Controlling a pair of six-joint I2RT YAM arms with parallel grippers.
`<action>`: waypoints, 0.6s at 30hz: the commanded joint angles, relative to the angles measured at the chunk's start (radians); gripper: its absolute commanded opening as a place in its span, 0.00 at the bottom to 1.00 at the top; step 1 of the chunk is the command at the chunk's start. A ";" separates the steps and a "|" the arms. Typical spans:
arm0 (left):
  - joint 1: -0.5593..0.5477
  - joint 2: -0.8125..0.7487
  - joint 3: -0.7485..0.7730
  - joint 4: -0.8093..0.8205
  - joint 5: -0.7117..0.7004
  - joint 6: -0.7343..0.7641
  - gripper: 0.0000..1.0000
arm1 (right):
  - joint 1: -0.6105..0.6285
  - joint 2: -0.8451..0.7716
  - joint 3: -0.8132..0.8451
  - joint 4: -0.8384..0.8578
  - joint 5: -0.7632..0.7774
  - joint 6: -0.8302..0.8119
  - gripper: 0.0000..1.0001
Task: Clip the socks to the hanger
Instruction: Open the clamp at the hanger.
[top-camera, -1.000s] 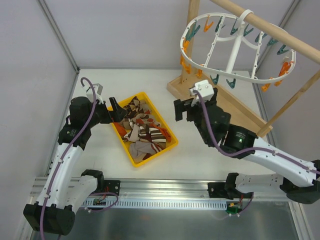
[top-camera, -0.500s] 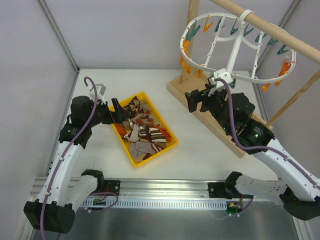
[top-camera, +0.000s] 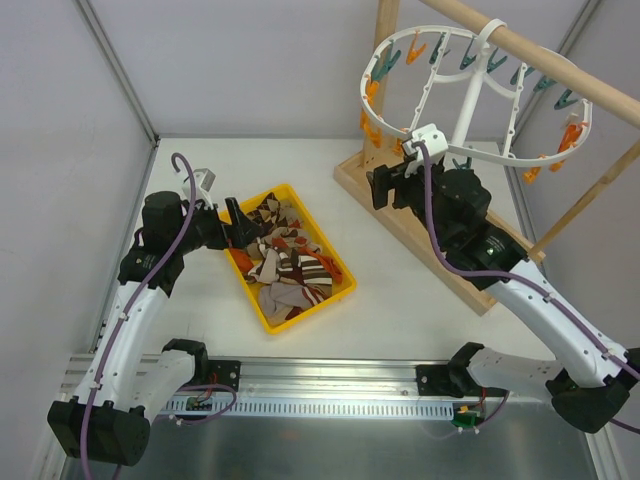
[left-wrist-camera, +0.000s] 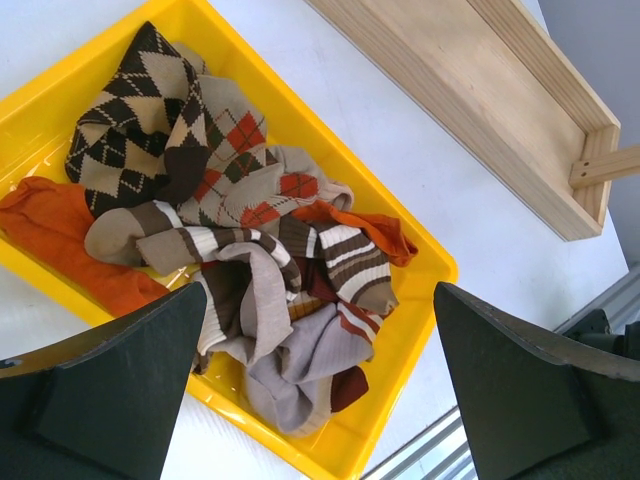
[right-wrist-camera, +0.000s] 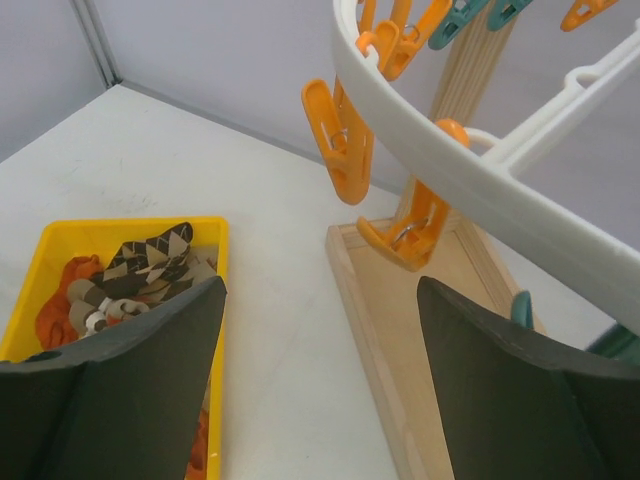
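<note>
White table (top-camera: 270, 165) bears socks (left-wrist-camera: 250, 240) beneath left pincer (left-wrist-camera: 320, 300).

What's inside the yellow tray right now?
A tangled heap of socks: a brown argyle sock, a striped sock, an orange sock at one edge. The heap covers most of the yellow tray floor, so anything lying beneath is hidden.
</note>
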 joint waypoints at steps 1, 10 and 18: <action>0.004 0.002 0.011 0.034 0.064 0.027 0.99 | -0.011 0.021 -0.012 0.126 0.013 -0.054 0.81; 0.004 0.000 0.005 0.044 0.081 0.030 0.99 | -0.033 0.043 -0.038 0.254 0.093 -0.155 0.76; 0.004 0.006 0.005 0.045 0.094 0.032 0.99 | -0.046 0.032 -0.060 0.308 0.078 -0.208 0.65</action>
